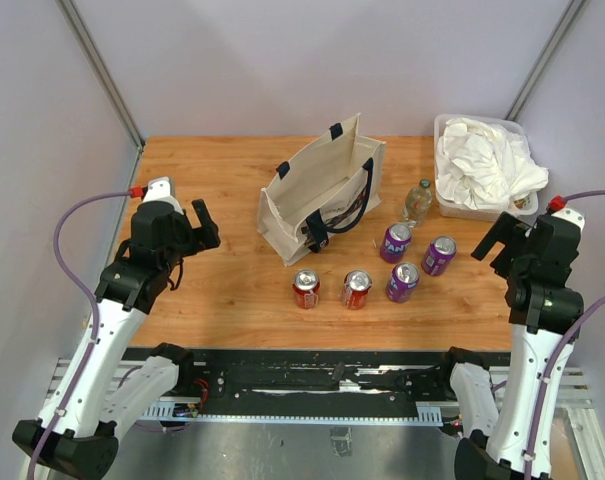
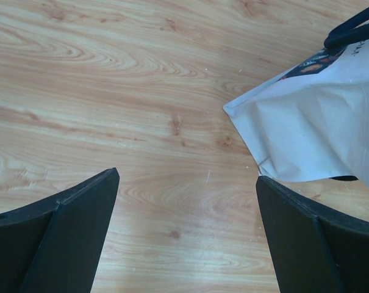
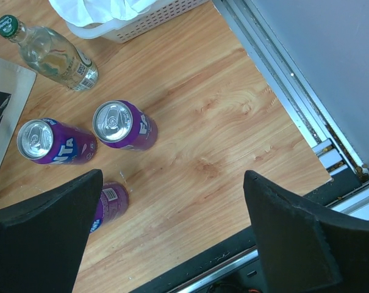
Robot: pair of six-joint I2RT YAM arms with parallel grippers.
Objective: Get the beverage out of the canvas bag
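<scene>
Nearest the camera, the two arms rose from the near edge of the counter (image 1: 212, 300). The left tool (image 1: 204, 228) hung over the left edge with its jaws spread wide and nothing between them; the left wrist view showed only bare wood beneath it and a corner of cream cloth beside it.

The canvas bag (image 1: 317, 195) sat at the middle of the counter, toward the far edge, leaning with its mouth up and its navy handles slack. No drink showed inside, though part of its interior was hidden.

In front of it, toward the near edge, stood two red cans (image 1: 305, 289), then three purple cans (image 1: 403, 282) to their right, and a clear bottle (image 1: 418, 200) with a green cap just beyond those. A tub of white cloths (image 1: 482, 165) filled the far right corner.

The right tool (image 1: 502, 240) hovered by the right edge, jaws likewise apart and empty.

With six drinks outside and neither tool near the bag, the emptying looked done or close to it. Whether a drink remained inside could not be told.
</scene>
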